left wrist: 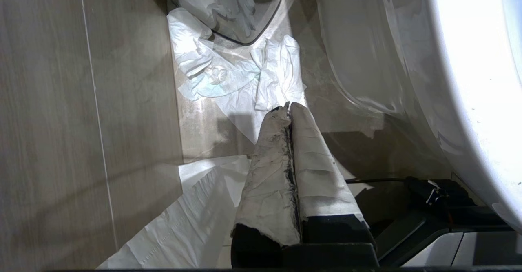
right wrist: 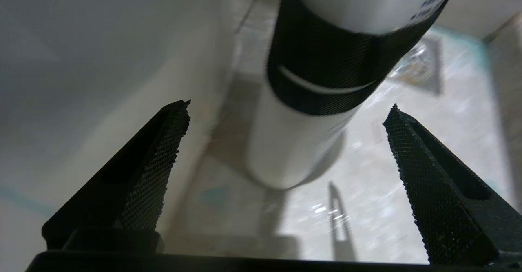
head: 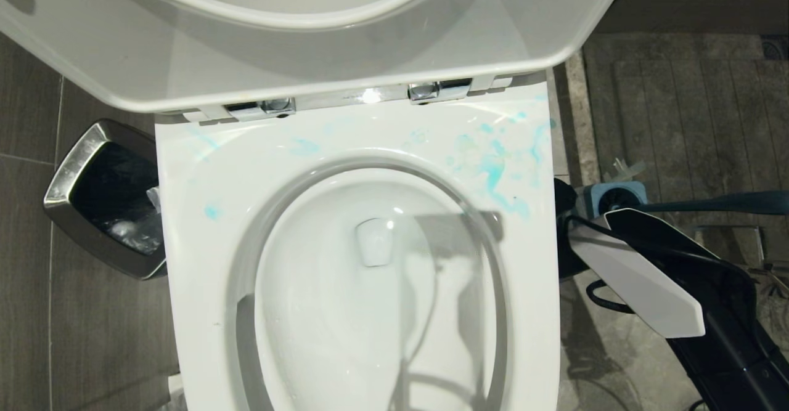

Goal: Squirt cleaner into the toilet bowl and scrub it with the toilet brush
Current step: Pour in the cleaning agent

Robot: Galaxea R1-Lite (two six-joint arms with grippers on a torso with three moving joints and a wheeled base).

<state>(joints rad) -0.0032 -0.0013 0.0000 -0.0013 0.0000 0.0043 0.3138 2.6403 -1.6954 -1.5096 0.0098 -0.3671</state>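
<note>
The toilet bowl (head: 370,288) stands open, with the lid raised, and teal-blue smears of liquid lie on the flat ceramic rim behind and to the right of the opening. So some cleaner seems to have been squirted, but what I see of it sits on the rim; inside the bowl the surface looks white and I cannot find clear blue there. The squirting step I judge as still to do.

The scrubbing is, I think, still to do too. The toilet brush (head: 715,203) is on the floor to the right of the toilet, its long blue-grey handle lying nearly level and its head end at the square holder (head: 613,196). It is well apart from the bowl, and nothing holds it.

The right pincer (right wrist: 285,141) is wide open and holds nothing. In the right wrist view a white cylinder with a black band (right wrist: 322,72) stands beyond the fingers, not between them; this view is blurred and I cannot say what that object is. In the head view, the right arm is beside the toilet, near the brush.

The left pincer (left wrist: 288,108) hangs low beside the toilet, fully closed on nothing, its fingers wrapped in white paper, above crumpled tissues (left wrist: 228,72) on the floor near the steel waste bin (head: 102,198). The cleaner bottle itself I cannot find in any view.
</note>
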